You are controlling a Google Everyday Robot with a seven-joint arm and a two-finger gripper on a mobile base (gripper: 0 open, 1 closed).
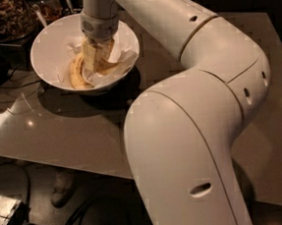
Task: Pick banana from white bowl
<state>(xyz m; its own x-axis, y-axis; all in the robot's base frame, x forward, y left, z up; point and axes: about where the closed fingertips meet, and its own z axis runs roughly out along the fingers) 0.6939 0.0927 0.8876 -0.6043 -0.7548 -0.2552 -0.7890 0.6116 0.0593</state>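
In the camera view, the white arm [187,81] reaches down from the right into the white bowl [46,44], which stands on the far left part of the table [74,135]. The hand [98,56] sits low inside the bowl, over crumpled white paper [126,51]. The banana [108,65] appears to lie directly under the hand, with a yellow stretch showing at the hand's lower right edge. I cannot tell whether the hand is closed on it. A thinner curved banana [77,73] lies just left of the hand.

White bowl [48,41] ctr hidden under hand [99,56].
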